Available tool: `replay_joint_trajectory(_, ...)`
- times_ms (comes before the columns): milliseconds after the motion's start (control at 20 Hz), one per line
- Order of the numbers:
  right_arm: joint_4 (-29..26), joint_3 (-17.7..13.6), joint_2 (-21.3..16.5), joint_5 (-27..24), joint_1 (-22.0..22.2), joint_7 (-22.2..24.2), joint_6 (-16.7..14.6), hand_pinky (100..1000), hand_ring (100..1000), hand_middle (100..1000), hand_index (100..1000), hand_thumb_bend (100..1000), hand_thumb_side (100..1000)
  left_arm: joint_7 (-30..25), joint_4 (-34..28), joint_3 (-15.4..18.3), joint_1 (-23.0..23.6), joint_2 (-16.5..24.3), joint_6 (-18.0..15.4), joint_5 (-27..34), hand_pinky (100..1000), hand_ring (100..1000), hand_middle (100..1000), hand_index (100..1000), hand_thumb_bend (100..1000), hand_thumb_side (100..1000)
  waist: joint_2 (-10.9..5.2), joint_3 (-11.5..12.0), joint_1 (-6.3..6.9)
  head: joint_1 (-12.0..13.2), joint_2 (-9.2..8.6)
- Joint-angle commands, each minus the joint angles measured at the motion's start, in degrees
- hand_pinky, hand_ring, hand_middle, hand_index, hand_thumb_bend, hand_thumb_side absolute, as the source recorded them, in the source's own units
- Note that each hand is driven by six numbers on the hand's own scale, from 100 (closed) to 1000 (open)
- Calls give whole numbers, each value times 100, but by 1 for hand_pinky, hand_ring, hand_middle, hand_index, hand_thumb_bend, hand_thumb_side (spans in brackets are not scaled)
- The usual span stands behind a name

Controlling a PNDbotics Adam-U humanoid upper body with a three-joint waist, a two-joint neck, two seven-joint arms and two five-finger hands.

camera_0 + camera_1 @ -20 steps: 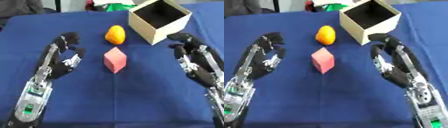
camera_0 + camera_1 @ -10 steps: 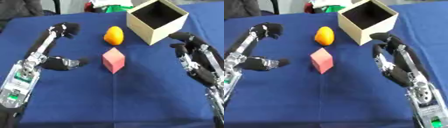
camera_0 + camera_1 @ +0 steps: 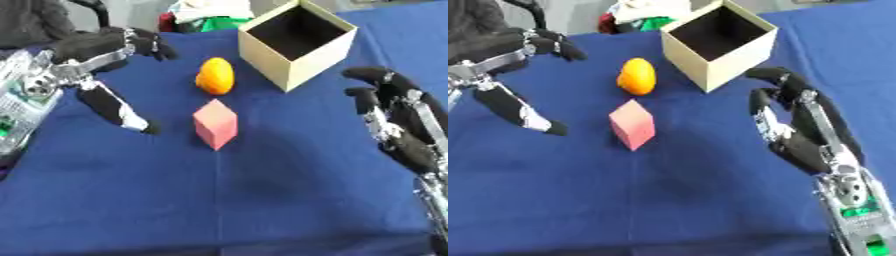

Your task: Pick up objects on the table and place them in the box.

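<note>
1. The worktop (image 3: pixel 262 200) under its blue cloth carries everything.
2. The box (image 3: pixel 297 45) stands open at the far side, nothing visible inside.
3. The left hand (image 3: pixel 101 55) hovers spread, holding nothing; the right hand (image 3: pixel 798 125) waits relaxed beside the box.
4. The pink block (image 3: pixel 215 124) lies mid-worktop — probably light and stiff; pinch opposite flat faces.
5. The orange fruit (image 3: pixel 215 76), just beyond, looks smooth and apt to roll — cup it.

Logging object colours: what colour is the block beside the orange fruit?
Pink block, clearest in the left eye view.
</note>
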Motion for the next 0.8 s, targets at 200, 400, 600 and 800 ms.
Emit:
replay_joint_trajectory(200, -150, 16, -127, -56, -39, -40, 8, 792, 899, 771, 819, 100, 619, -431, 643, -434, -641, -105, -477, -298, 801, 770, 773, 879, 761, 305, -120, -43, -4, 32, 30)
replay_joint_trajectory(400, -162, 28, -144, -75, -41, -37, 9, 792, 899, 769, 820, 100, 618, -662, 1147, -693, -967, -514, -865, -683, 813, 778, 782, 880, 755, 290, -142, -102, -3, 39, 30)
replay_joint_trajectory(600, -170, 32, -146, -89, -47, -36, 12, 793, 899, 769, 820, 100, 619, -696, 1607, -728, -1117, -843, -1291, -1119, 817, 778, 781, 879, 757, 279, -153, -120, -4, 42, 30)
replay_joint_trajectory(800, -169, 32, -146, -93, -47, -33, 15, 793, 899, 769, 820, 100, 620, -553, 1970, -687, -1182, -1072, -1624, -1512, 817, 777, 775, 876, 744, 272, -161, -139, 3, 53, 30)
